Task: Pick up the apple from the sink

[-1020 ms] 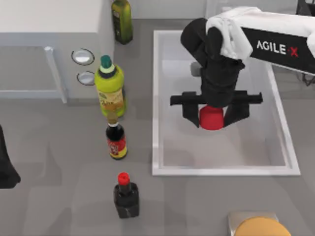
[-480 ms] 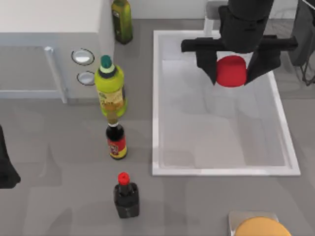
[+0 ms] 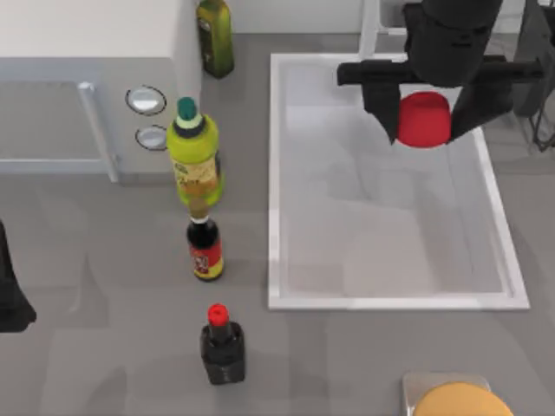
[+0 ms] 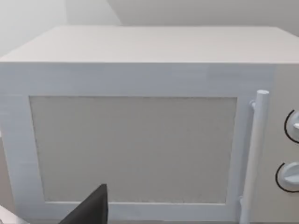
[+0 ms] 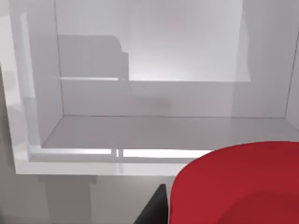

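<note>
Up in the upper right of the top view, the right gripper (image 3: 425,108) is clamped on the apple (image 3: 423,120), its two dark fingers (image 3: 381,108) pressed to the fruit's left and right sides. The apple is held above the far end of the sink (image 3: 274,182), clear of the pale grey floor, close to the basin's back wall and toward its right side. In the right wrist view the apple (image 5: 236,184) bulks large in the lower right of the frame, with the sink (image 5: 140,126) lying beyond it, its white rim and inner wall showing.

Left of the sink on the desk (image 3: 104,329) stand several bottles in a rough line down the middle of the top view: a dark green bottle (image 3: 214,35) at the upper edge, a yellow-green bottle with a green cap (image 3: 193,156), a dark bottle with a red label (image 3: 205,247) just below it, and a black bottle with a red cap (image 3: 221,345) lower still. A white microwave (image 3: 87,78) fills the upper left corner, and the left wrist view faces its door and handle (image 4: 254,154). An orange round thing on a grey square (image 3: 451,399) sits at the lower right edge.

My left arm is parked at the left edge of the top view, and whether its gripper (image 3: 10,295) is open or closed I cannot tell.
</note>
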`<action>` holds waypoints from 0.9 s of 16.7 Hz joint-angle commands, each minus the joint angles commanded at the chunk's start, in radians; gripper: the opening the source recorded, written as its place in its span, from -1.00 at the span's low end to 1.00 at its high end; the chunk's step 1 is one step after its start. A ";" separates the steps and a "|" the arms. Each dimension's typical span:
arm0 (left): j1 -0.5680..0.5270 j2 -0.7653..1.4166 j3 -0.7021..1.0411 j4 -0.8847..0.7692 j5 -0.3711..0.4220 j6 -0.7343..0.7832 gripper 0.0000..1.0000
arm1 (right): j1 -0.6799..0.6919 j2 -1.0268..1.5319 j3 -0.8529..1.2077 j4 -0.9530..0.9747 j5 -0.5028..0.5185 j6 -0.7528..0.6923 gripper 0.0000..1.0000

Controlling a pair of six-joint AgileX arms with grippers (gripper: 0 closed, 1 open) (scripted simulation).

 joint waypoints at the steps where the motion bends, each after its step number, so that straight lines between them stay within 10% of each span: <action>1: 0.000 0.000 0.000 0.000 0.000 0.000 1.00 | -0.032 -0.024 -0.033 0.011 -0.001 -0.032 -1.00; 15: 0.000 0.000 0.000 0.000 0.000 0.000 1.00 | -0.516 -0.368 -0.585 0.172 -0.023 -0.512 -1.00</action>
